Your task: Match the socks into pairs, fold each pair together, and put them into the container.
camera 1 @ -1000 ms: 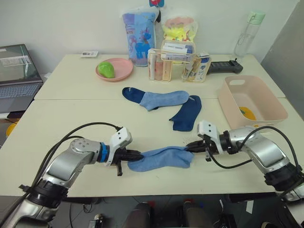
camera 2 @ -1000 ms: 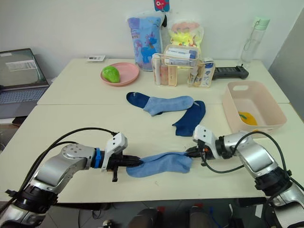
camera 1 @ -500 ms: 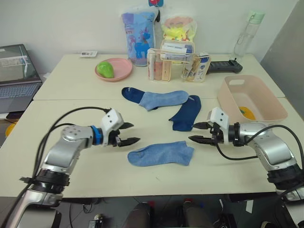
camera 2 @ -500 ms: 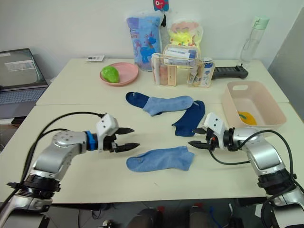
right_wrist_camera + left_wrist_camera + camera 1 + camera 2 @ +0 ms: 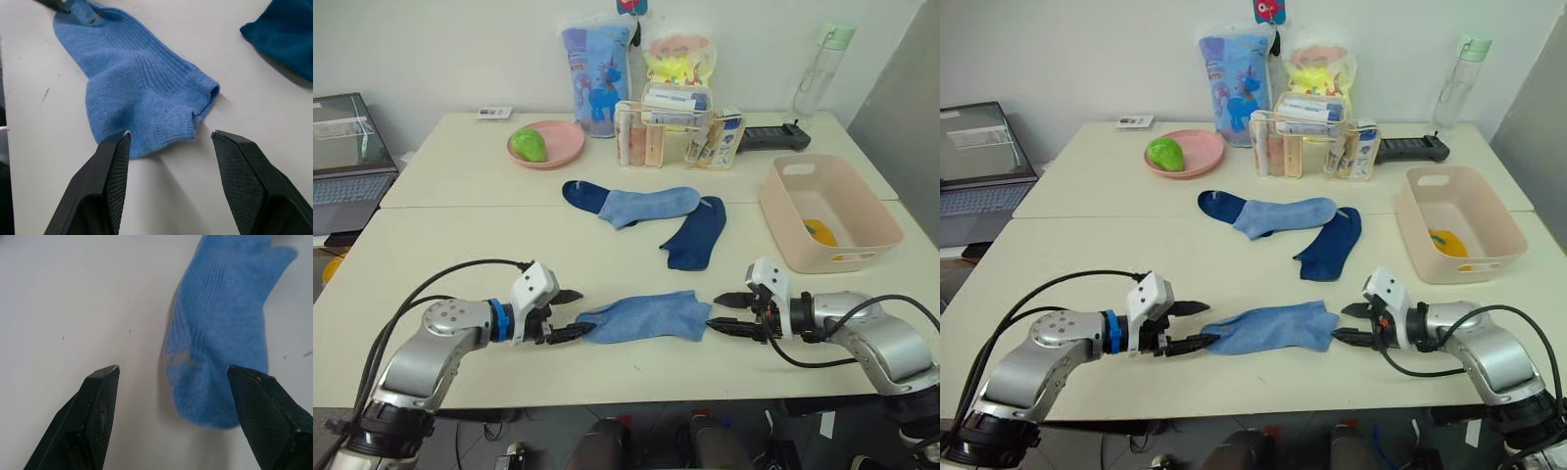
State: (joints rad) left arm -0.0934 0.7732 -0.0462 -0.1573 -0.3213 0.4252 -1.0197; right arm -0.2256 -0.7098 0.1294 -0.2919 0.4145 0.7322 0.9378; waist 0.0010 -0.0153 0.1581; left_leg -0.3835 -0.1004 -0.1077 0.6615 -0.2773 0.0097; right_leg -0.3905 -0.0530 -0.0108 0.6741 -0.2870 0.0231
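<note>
We count 2 light blue socks: 1 (image 5: 646,317) flat near the table's (image 5: 460,245) front edge between the left gripper (image 5: 570,314) and right gripper (image 5: 724,313), both open; 1 (image 5: 651,204) further back, overlapping 1 of 2 navy socks (image 5: 695,233). 1 pink container (image 5: 847,245) at right. No legible writing.

My head cameras look forward and down over the table (image 5: 440,245); both wrist cameras sit low and close, facing opposite ends of the same light blue sock (image 5: 644,317).
</note>
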